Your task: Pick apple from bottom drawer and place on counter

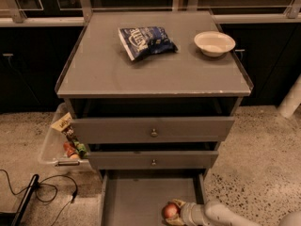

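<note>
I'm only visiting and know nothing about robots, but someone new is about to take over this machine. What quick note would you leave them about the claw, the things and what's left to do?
Claw: low in the open bottom drawer, reaching in from the right, right at the apple.
Apple: inside the drawer, near its front right.
Counter: no apple on it; it holds a blue chip bag and a white bowl.
Done: drawer open, claw brought to the apple.
Left: make sure of the grip, lift the apple out, set it on the counter.
</note>
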### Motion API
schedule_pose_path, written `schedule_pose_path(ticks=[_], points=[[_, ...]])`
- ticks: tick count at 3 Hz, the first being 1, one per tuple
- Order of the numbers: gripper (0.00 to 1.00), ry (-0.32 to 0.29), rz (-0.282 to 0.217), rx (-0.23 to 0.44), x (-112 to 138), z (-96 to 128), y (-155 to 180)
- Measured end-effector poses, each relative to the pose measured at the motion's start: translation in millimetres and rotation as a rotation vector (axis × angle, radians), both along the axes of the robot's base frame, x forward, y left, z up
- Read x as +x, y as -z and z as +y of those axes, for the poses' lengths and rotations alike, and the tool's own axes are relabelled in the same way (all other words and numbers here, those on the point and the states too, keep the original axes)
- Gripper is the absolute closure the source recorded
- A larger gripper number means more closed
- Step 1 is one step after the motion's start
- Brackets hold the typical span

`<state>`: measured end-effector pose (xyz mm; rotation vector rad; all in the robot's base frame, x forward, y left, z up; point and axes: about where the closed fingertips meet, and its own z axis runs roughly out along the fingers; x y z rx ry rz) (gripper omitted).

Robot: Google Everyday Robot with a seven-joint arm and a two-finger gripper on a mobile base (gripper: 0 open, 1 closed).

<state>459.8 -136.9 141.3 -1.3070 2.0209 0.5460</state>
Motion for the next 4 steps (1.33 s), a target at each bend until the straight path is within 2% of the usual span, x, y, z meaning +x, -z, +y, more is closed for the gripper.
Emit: schedule_pose_path(ticks=[1, 2, 3, 4], points=[[1.0, -0.005, 0.026, 0.021, -7.8, -4.8, -4.8], [1.0, -0.042, -0.018, 0.05, -7.9, -12.1, -46.6], [1.0, -0.084, -0.068, 0.069, 1.5, -34.3, -109.9], [1.0, -0.095, -0.129, 0.053, 14.5, -63.6, -189.4]])
